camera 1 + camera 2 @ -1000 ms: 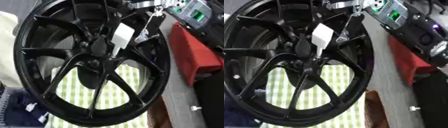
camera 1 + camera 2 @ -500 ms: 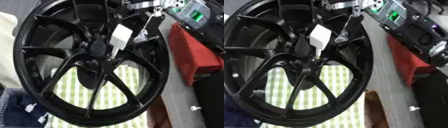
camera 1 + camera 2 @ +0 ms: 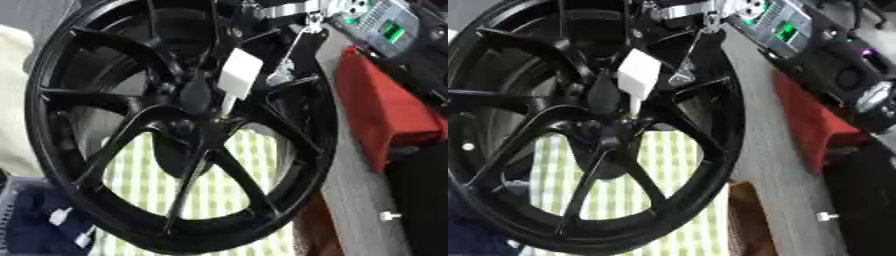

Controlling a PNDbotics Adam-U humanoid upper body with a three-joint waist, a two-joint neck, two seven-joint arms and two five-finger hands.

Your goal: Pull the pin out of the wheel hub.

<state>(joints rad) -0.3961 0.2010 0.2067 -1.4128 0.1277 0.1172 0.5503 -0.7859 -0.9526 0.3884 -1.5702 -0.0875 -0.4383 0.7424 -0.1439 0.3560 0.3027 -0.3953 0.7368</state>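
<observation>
Around the wheel: a red block (image 3: pixel 385 115) lies to your right of the rim, on the grey table (image 3: pixel 354 190). Beyond it, at the upper right, sits a grey device with a green lit panel (image 3: pixel 391 32); any lettering on it is too blurred to read. A green-and-white checked cloth (image 3: pixel 223 185) shows through the lower spokes, under the wheel. At lower left there is a dark blue thing (image 3: pixel 39 225) with small white patches. A pale cream shape (image 3: pixel 13 100) sits along the left edge. A small white stud-like item (image 3: pixel 388 216) lies on the table at lower right, well apart from the wheel. A brown patch (image 3: pixel 745 215) shows just past the rim's lower right.

The black wheel (image 3: pixel 175 125) fills most of both views, its spokes radiating from the hub (image 3: pixel 194 95), which sits a little above and left of centre.

The pin (image 3: pixel 238 77) shows as a white chunky block with a thin white stem. The block is up and to the right, and the stem runs down and slightly left toward the hub. Its long axis is near upright, leaning right at the top. The stem's lower end is just beside the hub; you cannot tell whether it is seated.

The right hand (image 3: pixel 280 20) comes in from the top of the view, black with silver parts, with a thin silver rod running down toward the block. You cannot tell how its fingers stand, or whether they hold the pin.

No readable writing anywhere.
</observation>
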